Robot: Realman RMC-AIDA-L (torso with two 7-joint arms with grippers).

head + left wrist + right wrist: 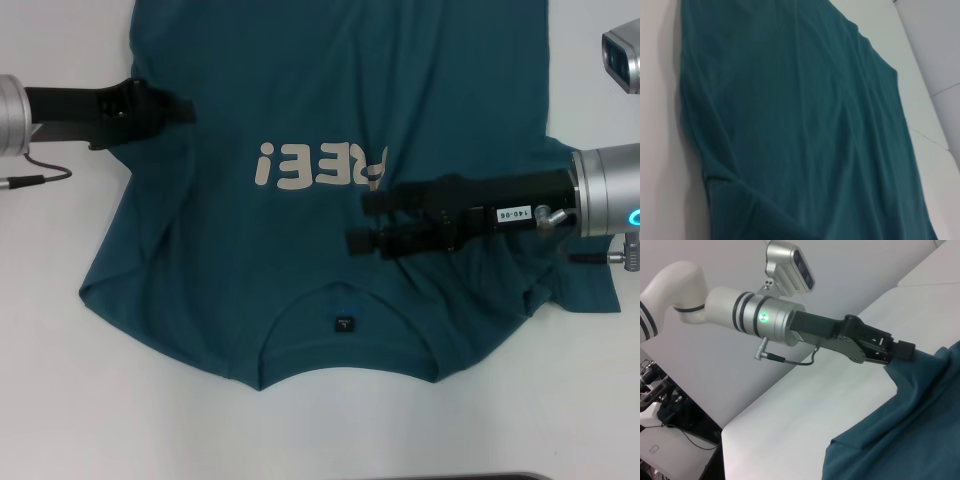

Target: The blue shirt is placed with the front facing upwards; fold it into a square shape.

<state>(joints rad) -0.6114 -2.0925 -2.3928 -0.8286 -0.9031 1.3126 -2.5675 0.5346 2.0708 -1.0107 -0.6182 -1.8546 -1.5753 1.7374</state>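
Left gripper (183, 108) clamps shirt (310, 270) edge on my left, cloth pinched. Shirt flat on table (60, 380), print up, collar near me. Right gripper (356, 222) over chest; jaws open. Folding barely started.

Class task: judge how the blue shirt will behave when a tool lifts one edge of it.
The blue shirt probably flops and drapes: it rises in folds where the left tool pinches its edge. It likely bunches rather than slides; wrinkles gather beneath the right tool.
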